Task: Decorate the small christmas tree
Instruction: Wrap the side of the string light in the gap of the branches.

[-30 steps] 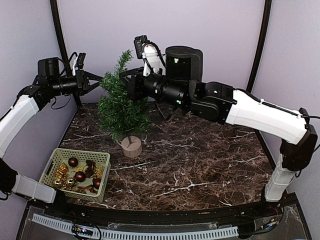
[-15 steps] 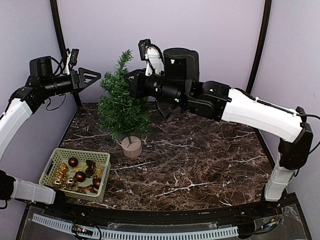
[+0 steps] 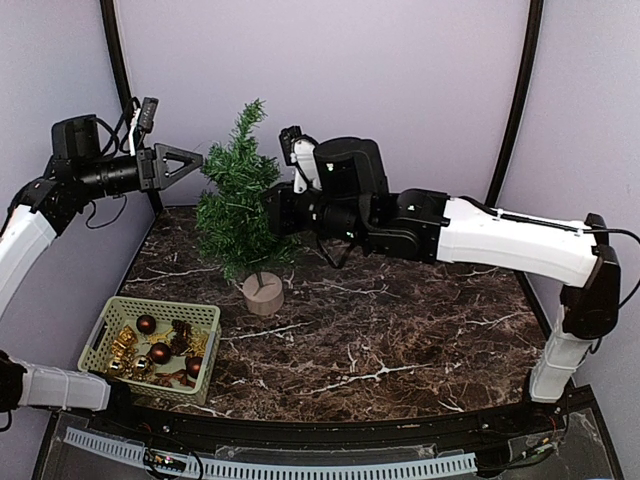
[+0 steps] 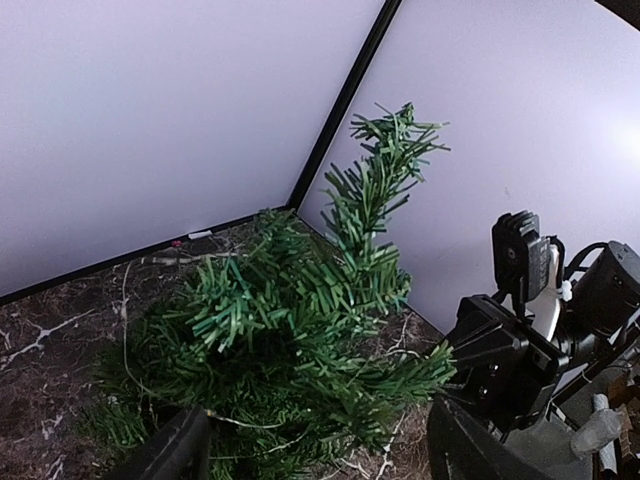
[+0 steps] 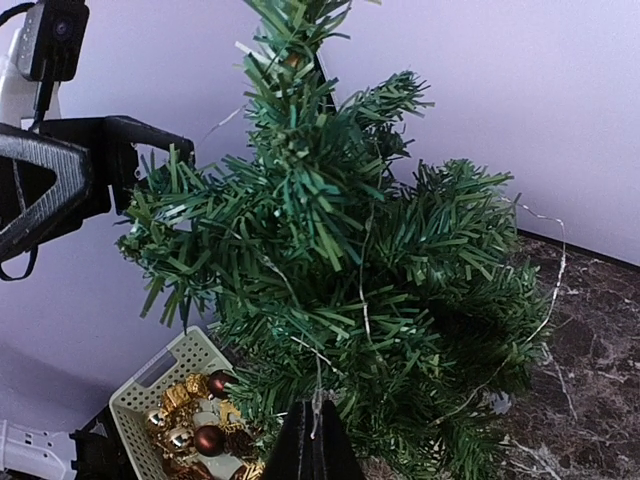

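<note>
Tree point(image 3: 243, 205) stands upright on the desk point(image 3: 400, 330), left of centre and toward the back. Its round wood base point(image 3: 263, 294) is flat on the marble, well apart from the basket point(image 3: 160, 303).

Left tool point(image 3: 178, 165) is open, its 2 fingers spread wide. It hangs level with the upper tree, just left of the left branch tips, with its fingertips at the needles. Left wrist view: 1 finger point(image 4: 170, 455) in each bottom corner, tree filling the span between them, nothing held.

Right tool point(image 3: 272, 208) is closed and sits at the tree's right side at mid height, touching or buried in the outer needles. Right wrist view: tips point(image 5: 312, 445) are pressed together at the frame's bottom. A thin silver wire point(image 5: 365, 290) threads down through the branches toward them; cannot tell if it is pinched.

Right arm point(image 3: 500, 240) spans the back right of the desk above the surface, elbow near the right post point(image 3: 520, 90). Left arm comes in past the left post point(image 3: 120, 90), close to the wall.

Basket is at the near-left corner, with its near side close to the desk's front edge. It holds dark red balls point(image 3: 146, 324) and gold pieces point(image 3: 122, 345). Marble shows from the tree base out to the right and front edges.
</note>
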{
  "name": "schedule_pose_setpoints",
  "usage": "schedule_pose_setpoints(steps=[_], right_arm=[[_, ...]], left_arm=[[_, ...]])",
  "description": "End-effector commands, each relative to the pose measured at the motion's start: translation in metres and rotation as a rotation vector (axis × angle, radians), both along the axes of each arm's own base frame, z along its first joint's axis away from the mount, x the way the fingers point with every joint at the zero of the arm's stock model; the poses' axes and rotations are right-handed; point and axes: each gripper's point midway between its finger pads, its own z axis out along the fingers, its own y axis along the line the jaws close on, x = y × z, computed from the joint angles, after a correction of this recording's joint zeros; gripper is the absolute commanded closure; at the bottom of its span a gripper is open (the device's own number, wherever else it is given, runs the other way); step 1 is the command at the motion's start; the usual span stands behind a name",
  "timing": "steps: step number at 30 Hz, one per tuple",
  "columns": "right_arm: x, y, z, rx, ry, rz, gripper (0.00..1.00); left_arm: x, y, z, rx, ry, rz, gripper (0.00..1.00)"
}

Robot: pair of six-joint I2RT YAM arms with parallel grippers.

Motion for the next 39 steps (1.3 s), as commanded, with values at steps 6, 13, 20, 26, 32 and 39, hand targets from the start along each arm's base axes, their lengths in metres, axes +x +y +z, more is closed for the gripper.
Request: schedule_pose_setpoints(steps=[6, 13, 20, 26, 32, 39], right_arm=[[0.022, -0.038, 0.035, 0.070, -0.037, -0.093, 1.00], [0.037, -0.058, 0.033, 0.054, -0.036, -0.140, 1.00], [0.037, -0.055, 0.047, 0.039, -0.074, -0.096, 1.00], [0.048, -0.048, 0.057, 0.027, -0.105, -0.098, 1.00], [0.046, -0.037, 0.078, 0.066, -0.139, -0.053, 1.00], [0.048, -0.025, 0.095, 0.066, -0.186, -0.022, 1.00]], left_arm=[[0.009, 0.001, -0.020, 0.045, 0.040, 0.071, 0.28], [0.010, 0.001, -0.014, 0.001, 0.035, 0.084, 0.28], [-0.006, -0.014, 0.000, -0.044, -0.018, -0.065, 0.23], [0.000, -0.012, -0.012, -0.009, 0.016, -0.037, 0.22], [0.005, -0.011, -0.020, 0.000, 0.044, -0.021, 0.38], [0.008, -0.012, -0.026, 0.000, 0.053, -0.025, 0.51]])
